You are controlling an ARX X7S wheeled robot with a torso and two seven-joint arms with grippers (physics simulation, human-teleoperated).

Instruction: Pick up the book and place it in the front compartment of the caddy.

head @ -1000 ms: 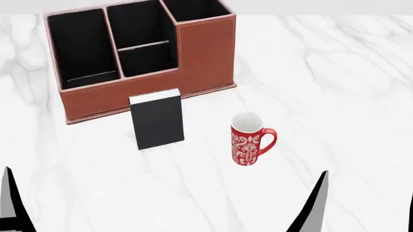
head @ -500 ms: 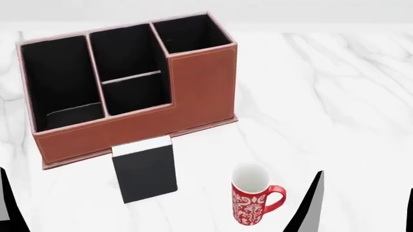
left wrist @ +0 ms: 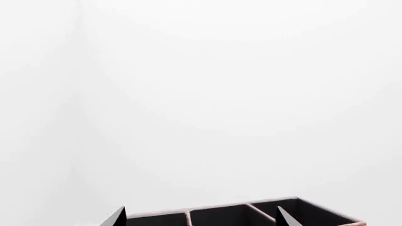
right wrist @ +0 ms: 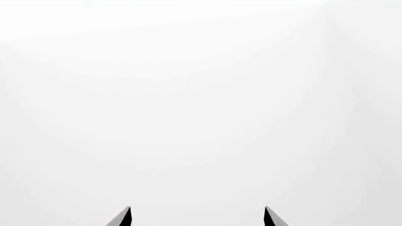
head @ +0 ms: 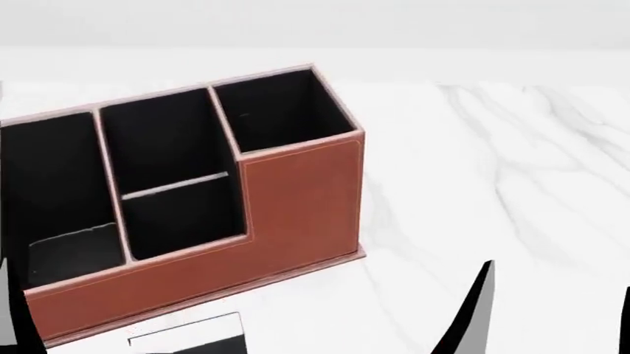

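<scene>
Firstly, in the left wrist view almost all was plain white wall. Only two dark fingertips of the left pincer [left wrist: 199,217] stood at the lower edge, well apart from each other, with nothing between them, so this pincer was open and held nothing. Between and behind the tips, the upper rim of the caddy [left wrist: 251,212] was seen, with its black compartments and two thin dividers.

Then, in the head view the caddy [head: 295,203] stood on the white marble table [head: 492,184]. It was reddish-brown outside and black inside, with pale stitching along the stepped walls. The book [head: 187,338] was just in front of the caddy's low front wall, near it; only its white page edge and a strip of black cover showed, the rest was cut off by the frame. I could not tell if it touched the caddy. A dark fingertip of the right pincer [head: 473,313] rose beside the caddy's right end, well apart from the book.

Lastly, the right wrist view showed only white, and two dark tips of the right pincer [right wrist: 197,217] wide apart with nothing held, so it was open too.

As I judged it, the task was at its beginning: the book was not yet grasped, no pincer was near it, and the front compartment was without it. The reach, grasp, lift and placing were all left.
</scene>
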